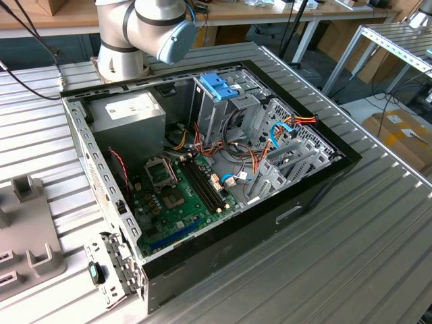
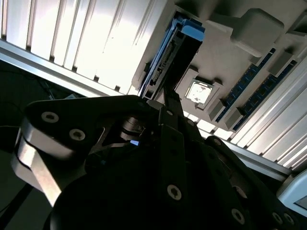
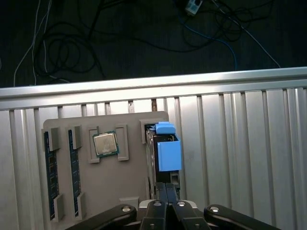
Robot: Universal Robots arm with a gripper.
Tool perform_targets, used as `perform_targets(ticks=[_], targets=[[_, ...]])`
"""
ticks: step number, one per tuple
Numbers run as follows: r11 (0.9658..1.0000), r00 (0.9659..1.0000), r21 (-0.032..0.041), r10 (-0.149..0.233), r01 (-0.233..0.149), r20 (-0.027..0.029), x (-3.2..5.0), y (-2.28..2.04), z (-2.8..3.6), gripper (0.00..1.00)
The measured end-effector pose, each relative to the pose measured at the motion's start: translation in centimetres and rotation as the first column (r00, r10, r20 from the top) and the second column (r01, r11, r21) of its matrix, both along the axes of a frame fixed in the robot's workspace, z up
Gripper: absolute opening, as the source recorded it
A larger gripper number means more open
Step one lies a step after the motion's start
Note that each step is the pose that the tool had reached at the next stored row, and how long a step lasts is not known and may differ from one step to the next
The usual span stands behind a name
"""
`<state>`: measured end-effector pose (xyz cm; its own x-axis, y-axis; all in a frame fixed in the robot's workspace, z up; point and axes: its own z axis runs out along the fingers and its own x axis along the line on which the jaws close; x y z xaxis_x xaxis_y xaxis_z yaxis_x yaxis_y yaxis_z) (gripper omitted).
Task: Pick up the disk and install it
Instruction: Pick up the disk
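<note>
The disk point(image 3: 169, 155) stands on its edge in a slot of a grey parts tray point(image 3: 129, 189), with its light-blue carrier rail facing me; the second wrist view shows it as a dark slab with a blue end point(image 2: 178, 52). In both wrist views my gripper point(image 3: 166, 189) point(image 2: 165, 98) sits right at the disk's near end, its two black fingers pressed together. They pinch no part of the disk. In the exterior view the open computer case point(image 1: 317, 185) lies on the ribbed table, with a metal drive cage point(image 1: 226, 111) inside.
The tray also holds a processor chip point(image 3: 105, 143) point(image 2: 197, 92) and two memory sticks point(image 3: 48, 172). In the case are a grey power supply point(image 1: 128, 111), a green motherboard point(image 1: 175, 196) and loose cables point(image 1: 270, 138). The arm's base point(image 1: 145, 27) stands behind the case.
</note>
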<state>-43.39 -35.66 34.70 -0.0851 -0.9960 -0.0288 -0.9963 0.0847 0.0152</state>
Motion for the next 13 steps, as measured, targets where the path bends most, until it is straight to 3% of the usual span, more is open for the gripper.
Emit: perform_targets(ticks=[1, 4, 5, 7, 13], targets=[[1.0000, 1.0000, 0.0001, 0.000, 0.000, 0.0000, 0.00, 0.00, 0.00, 0.17], [1.0000, 1.0000, 0.0000, 0.000, 0.000, 0.0000, 0.00, 0.00, -0.01, 0.36], [1.0000, 1.0000, 0.0000, 0.000, 0.000, 0.0000, 0.00, 0.00, 0.00, 0.36], [1.0000, 1.0000, 0.0000, 0.000, 0.000, 0.0000, 0.00, 0.00, -0.01, 0.48], [1.0000, 1.0000, 0.0001, 0.000, 0.000, 0.0002, 0.00, 0.00, -0.30, 0.48]])
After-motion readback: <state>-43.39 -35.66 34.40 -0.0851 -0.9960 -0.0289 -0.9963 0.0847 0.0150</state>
